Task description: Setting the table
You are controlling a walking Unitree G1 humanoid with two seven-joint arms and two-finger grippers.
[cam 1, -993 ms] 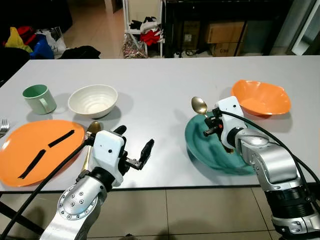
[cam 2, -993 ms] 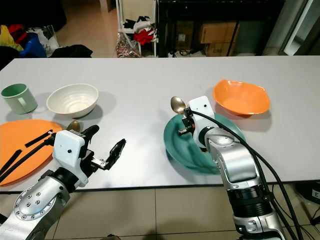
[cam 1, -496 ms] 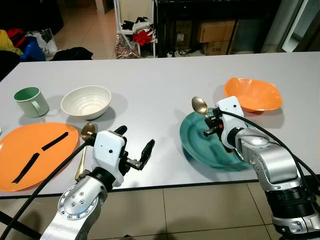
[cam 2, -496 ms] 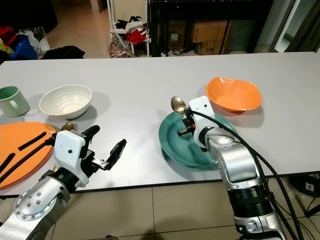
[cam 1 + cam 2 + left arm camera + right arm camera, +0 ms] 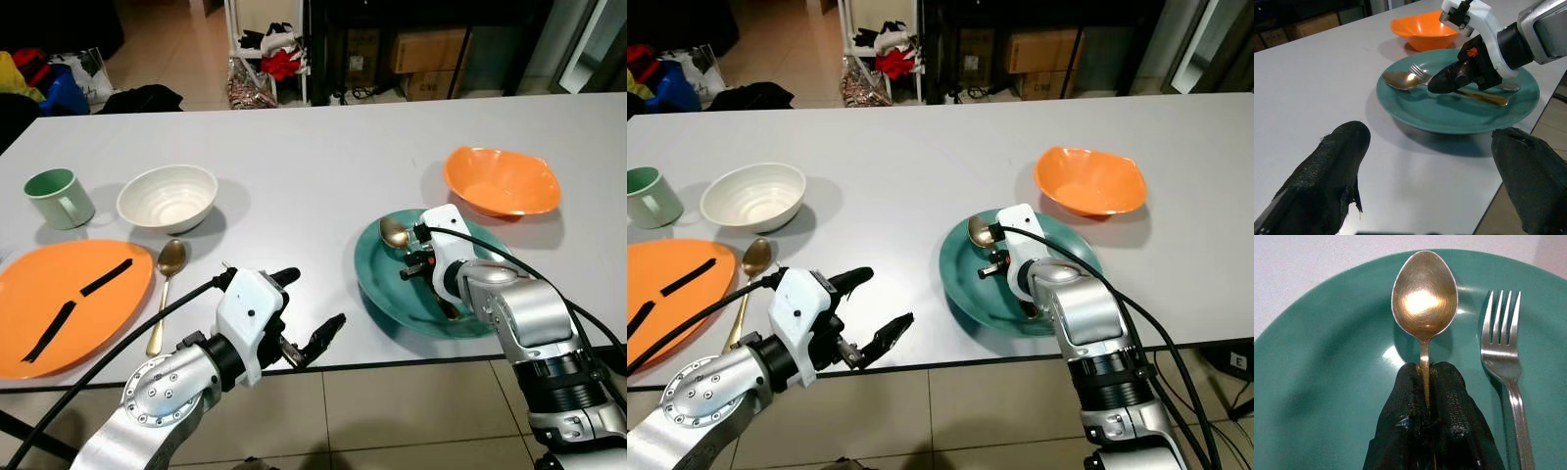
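Right hand (image 5: 1425, 382) grasps the gold spoon (image 5: 1424, 293) low over the teal plate (image 5: 377, 279) beside a fork (image 5: 1501, 340); left hand (image 5: 312, 313) hangs released; placing looks unfinished.

The gold spoon (image 5: 1424, 298) has most of its handle swallowed by the right gripper (image 5: 1426, 382), and the fork (image 5: 1502, 347) next to it runs off the picture's edge partway down its handle, so neither can be seen whole on the teal plate (image 5: 1312, 396). Over on the left, the orange plate (image 5: 59, 304) gets chopped by the frame edge. The stuff on the shelf (image 5: 269, 44) behind the table is too small and jumbled to make out.
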